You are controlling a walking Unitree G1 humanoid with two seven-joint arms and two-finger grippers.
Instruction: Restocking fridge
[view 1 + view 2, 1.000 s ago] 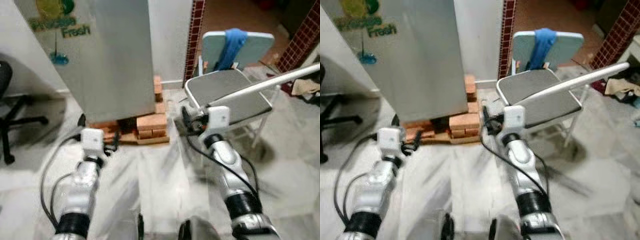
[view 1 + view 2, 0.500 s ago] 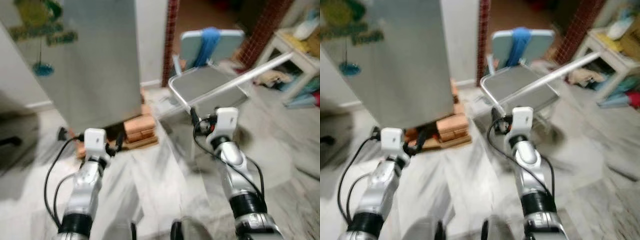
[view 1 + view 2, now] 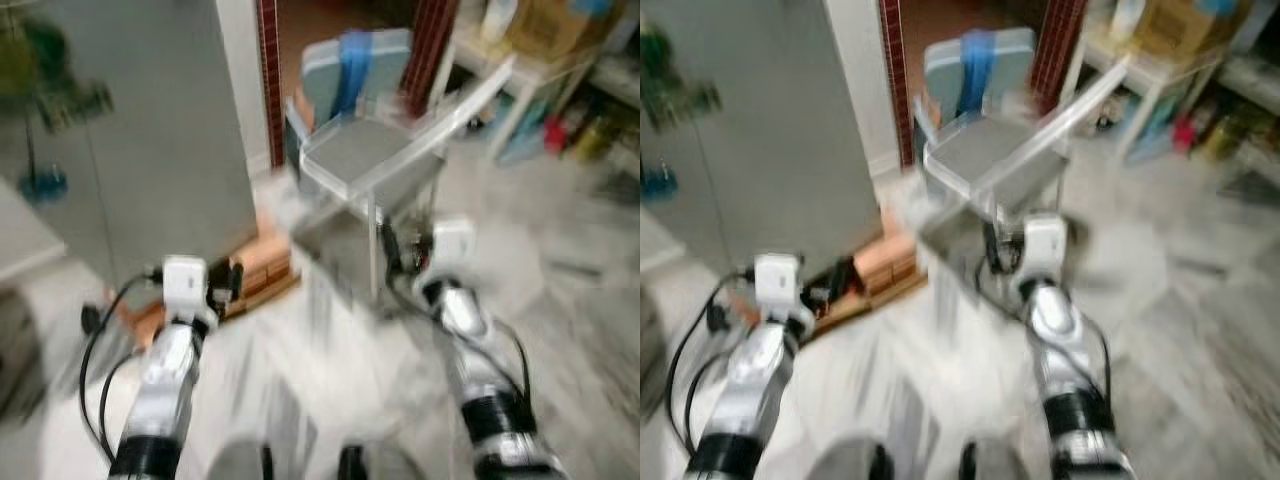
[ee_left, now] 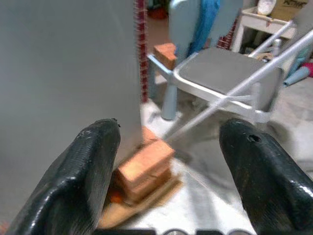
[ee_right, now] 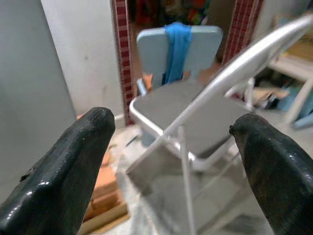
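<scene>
Fridge [image 3: 150, 150], a tall grey slab standing upright on a base of bricks [image 3: 262, 268], fills the head view from 9 to 12 o'clock, its long axis vertical, and lies just ahead of the left gripper [image 4: 168, 161] at about 11 o'clock, so I judge the left arm the nearer one for its door; a folding chair [image 5: 195, 117] in front of a light-blue chair with a blue cloth [image 5: 177, 41] over its back stands at 1 o'clock, ahead of the right gripper [image 5: 171, 161]. Both grippers hang with fingers spread wide and nothing held. Decals on the fridge door are too blurred to read.
</scene>
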